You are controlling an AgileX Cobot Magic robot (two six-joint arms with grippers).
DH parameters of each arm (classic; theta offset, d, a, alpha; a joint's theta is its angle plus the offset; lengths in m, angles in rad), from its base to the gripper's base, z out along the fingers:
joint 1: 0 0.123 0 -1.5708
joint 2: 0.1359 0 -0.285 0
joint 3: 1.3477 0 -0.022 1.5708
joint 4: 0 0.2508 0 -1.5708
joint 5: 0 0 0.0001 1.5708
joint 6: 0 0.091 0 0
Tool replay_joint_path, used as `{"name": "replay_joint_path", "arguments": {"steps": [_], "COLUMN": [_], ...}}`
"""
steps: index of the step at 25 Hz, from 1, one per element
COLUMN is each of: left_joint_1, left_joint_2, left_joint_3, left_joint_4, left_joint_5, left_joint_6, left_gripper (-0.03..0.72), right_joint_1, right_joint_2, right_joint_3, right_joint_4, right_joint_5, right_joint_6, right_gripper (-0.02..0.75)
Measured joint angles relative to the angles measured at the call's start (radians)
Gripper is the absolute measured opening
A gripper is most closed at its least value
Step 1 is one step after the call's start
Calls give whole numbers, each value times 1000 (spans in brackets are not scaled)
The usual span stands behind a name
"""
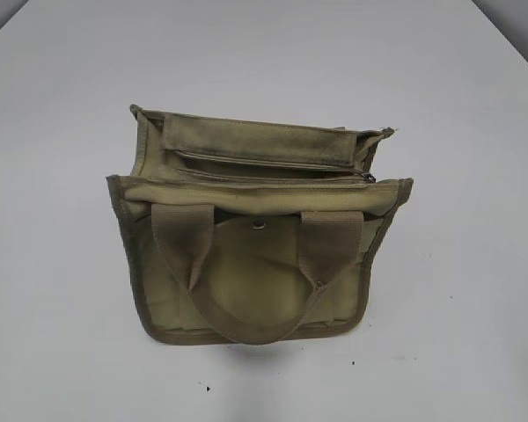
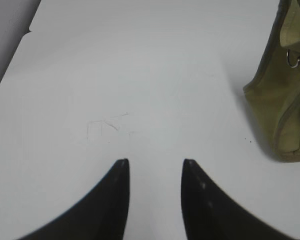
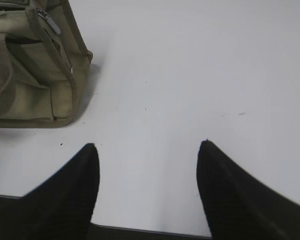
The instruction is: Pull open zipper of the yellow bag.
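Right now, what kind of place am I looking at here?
Probably a robot test bench or lab: a plain white table, one yellow bag set out alone, and black fingers of two wrist-camera grippers hovering over the bare top.

right wrist view only. right gripper [image 3: 147, 150] at the bottom of frame, two dark fingers [image 3: 72, 187] spread wide apart with nothing between them, only bare white table [image 3: 200, 75] showing in the gap. yellow bag [image 3: 32, 70] sits in the upper left corner, well apart from the fingers, cut off by the left and top edges. darker bound edge runs round its near corner. silvery pull tab [image 3: 50, 21] of the zipper [image 3: 41, 13] lies near the bag's top edge, hanging slantwise. a wide webbing handle shows at far left. few small dark specks on the table near the bag.
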Motion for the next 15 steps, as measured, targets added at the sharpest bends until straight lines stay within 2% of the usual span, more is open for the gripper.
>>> {"name": "replay_joint_path", "arguments": {"steps": [15], "left_joint_1": [0], "left_joint_2": [0], "left_joint_3": [0], "left_joint_4": [0], "left_joint_5": [0], "left_joint_6": [0], "left_gripper": [257], "right_joint_1": [0], "right_joint_2": [0], "right_joint_3": [0], "right_joint_4": [0], "right_joint_5": [-1], "right_joint_6": [0], "right_gripper": [482]}}
